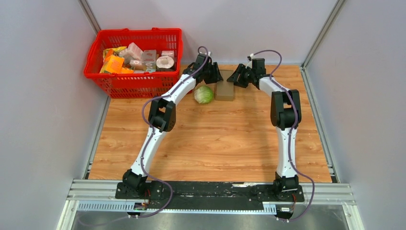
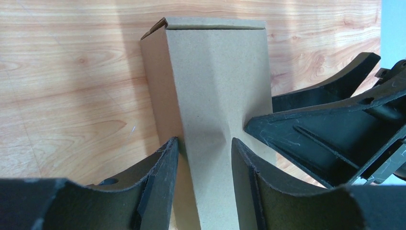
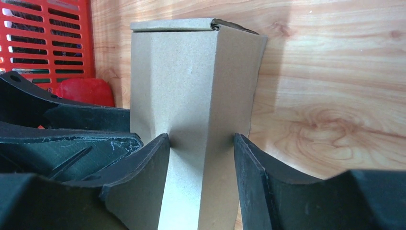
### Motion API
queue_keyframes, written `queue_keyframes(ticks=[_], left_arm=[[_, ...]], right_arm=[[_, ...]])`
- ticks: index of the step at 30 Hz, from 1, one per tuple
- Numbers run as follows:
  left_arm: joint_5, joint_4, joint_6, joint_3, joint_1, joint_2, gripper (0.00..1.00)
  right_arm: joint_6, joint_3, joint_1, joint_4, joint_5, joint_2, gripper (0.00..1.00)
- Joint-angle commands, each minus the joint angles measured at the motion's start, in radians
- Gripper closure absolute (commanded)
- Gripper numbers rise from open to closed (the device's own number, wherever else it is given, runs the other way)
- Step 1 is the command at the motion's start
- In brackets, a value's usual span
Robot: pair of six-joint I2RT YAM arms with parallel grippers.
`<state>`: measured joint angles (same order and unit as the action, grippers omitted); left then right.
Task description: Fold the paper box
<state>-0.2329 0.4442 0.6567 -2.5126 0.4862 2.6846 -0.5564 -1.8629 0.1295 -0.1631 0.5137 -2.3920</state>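
The left gripper [image 2: 205, 143] and right gripper [image 3: 201, 139] each pinch the plain brown corrugated cardboard box [image 1: 224, 90] between their jaws, denting it.

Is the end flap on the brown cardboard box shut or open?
Shut, almost: the flap lies folded over the brown cardboard box end, one corner gaping slightly.

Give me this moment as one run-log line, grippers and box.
left gripper: pinching paper box | right gripper: pinching paper box | paper box: beside cabbage, dented at both grips
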Motion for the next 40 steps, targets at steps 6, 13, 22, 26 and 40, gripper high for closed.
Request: queue_keyframes(ticks=[6, 13, 22, 26, 40], left_arm=[[-0.005, 0.007, -0.055, -0.040, 0.005, -0.058, 0.35], [0.053, 0.148, -0.144, -0.037, -0.047, -0.204, 0.29], [0.108, 0.232, -0.287, 0.271, 0.080, -0.655, 0.28], [0.225, 0.240, -0.425, 0.530, 0.218, -0.917, 0.29], [0.477, 0.344, -0.470, 1.053, 0.310, -1.986, 0.28]], right_arm=[[-0.004, -0.078, 0.006, -0.007, 0.040, -0.026, 0.41], [0.078, -0.104, -0.031, -0.194, -0.056, 0.111, 0.30], [0.165, 0.180, 0.027, -0.515, -0.435, 0.568, 0.20], [0.213, 0.352, 0.152, -0.576, -0.656, 0.886, 0.10], [0.339, 0.322, 0.231, -0.774, -0.551, 1.700, 0.00]])
